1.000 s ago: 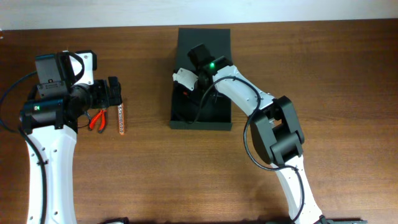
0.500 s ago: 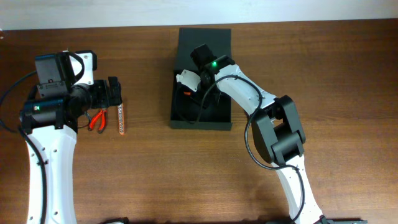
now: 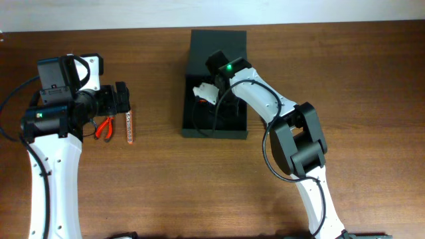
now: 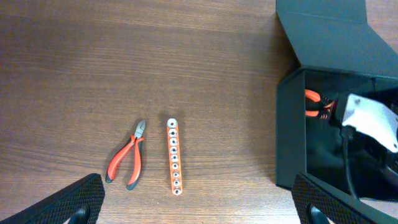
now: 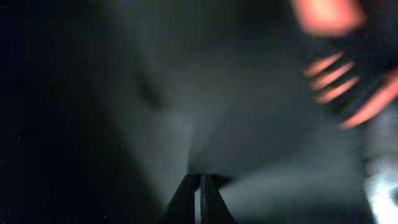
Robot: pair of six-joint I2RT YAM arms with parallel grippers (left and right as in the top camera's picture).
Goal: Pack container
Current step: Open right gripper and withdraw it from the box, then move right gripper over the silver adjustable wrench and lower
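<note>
The dark container (image 3: 214,133) stands open at the middle back of the table, its flat lid (image 3: 218,40) tipped away behind it. It also shows in the left wrist view (image 4: 291,130). My right gripper (image 5: 199,198) is down inside it with its fingers pressed together and nothing between them. A blurred orange-and-black tool (image 5: 345,81) lies inside near it, and its orange handle also shows in the left wrist view (image 4: 316,102). My left gripper (image 4: 199,205) is wide open and empty, hovering above red-handled pliers (image 4: 126,163) and an orange strip with holes (image 4: 174,157).
The pliers (image 3: 103,127) and the orange strip (image 3: 130,127) lie side by side on the wood at the left, well apart from the container. The right arm's cable (image 3: 216,113) hangs inside the box.
My right gripper has shifted a little to the right inside the container. The left arm, the pliers and the strip have not moved.
</note>
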